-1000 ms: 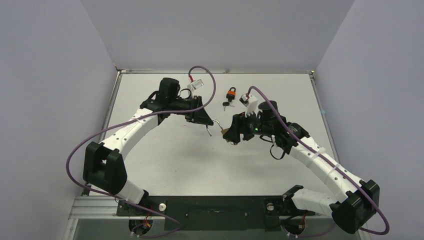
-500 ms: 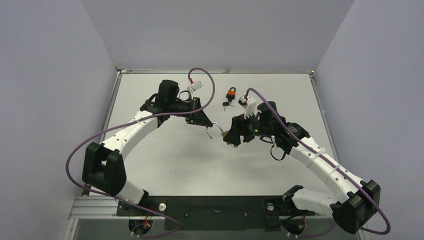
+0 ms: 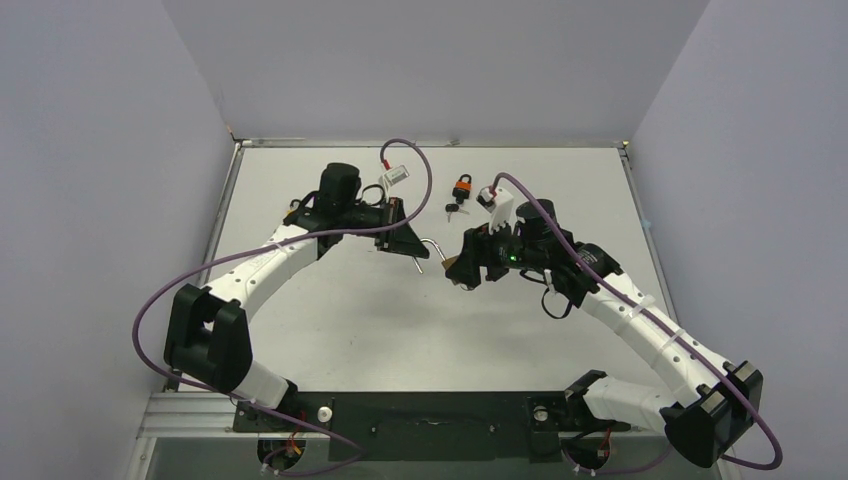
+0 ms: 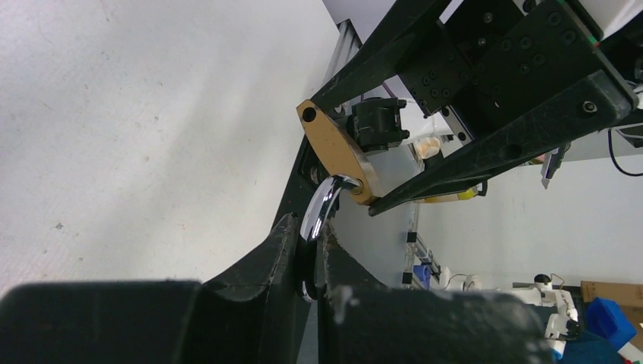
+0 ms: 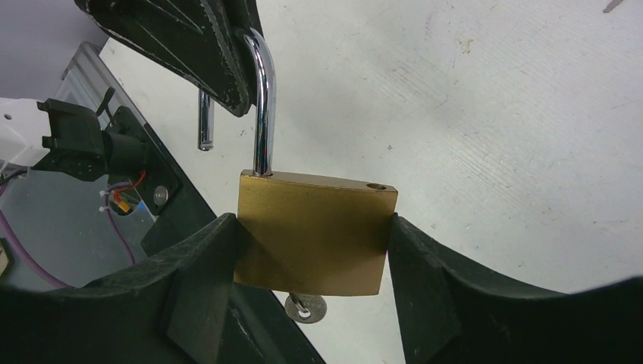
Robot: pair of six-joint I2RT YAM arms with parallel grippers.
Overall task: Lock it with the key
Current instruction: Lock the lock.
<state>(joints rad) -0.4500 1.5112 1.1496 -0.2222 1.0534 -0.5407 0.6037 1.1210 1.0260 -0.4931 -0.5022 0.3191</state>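
Note:
A brass padlock [image 5: 315, 233] is held above the table between both arms. My right gripper [image 5: 312, 250] is shut on its body, a finger on each side. A silver key [image 5: 305, 307] sticks out of the bottom of the lock. The chrome shackle [image 5: 260, 106] is swung open, its free end [image 5: 203, 120] clear of the body. My left gripper [image 4: 309, 246] is shut on the shackle [image 4: 322, 208], with the brass body [image 4: 334, 148] beyond it. In the top view the lock [image 3: 455, 265] sits between the left gripper [image 3: 412, 245] and right gripper [image 3: 466, 265].
A second padlock, orange and black [image 3: 462, 188], lies at the back of the table with small keys [image 3: 453, 209] beside it. A white tag [image 3: 396, 174] hangs on the left arm's cable. The table's rails [image 3: 430, 144] run along the back.
Both arms have shifted slightly, the left gripper moving a little right and down with the shackle. The left gripper has closed on the shackle; the right grip is unchanged.

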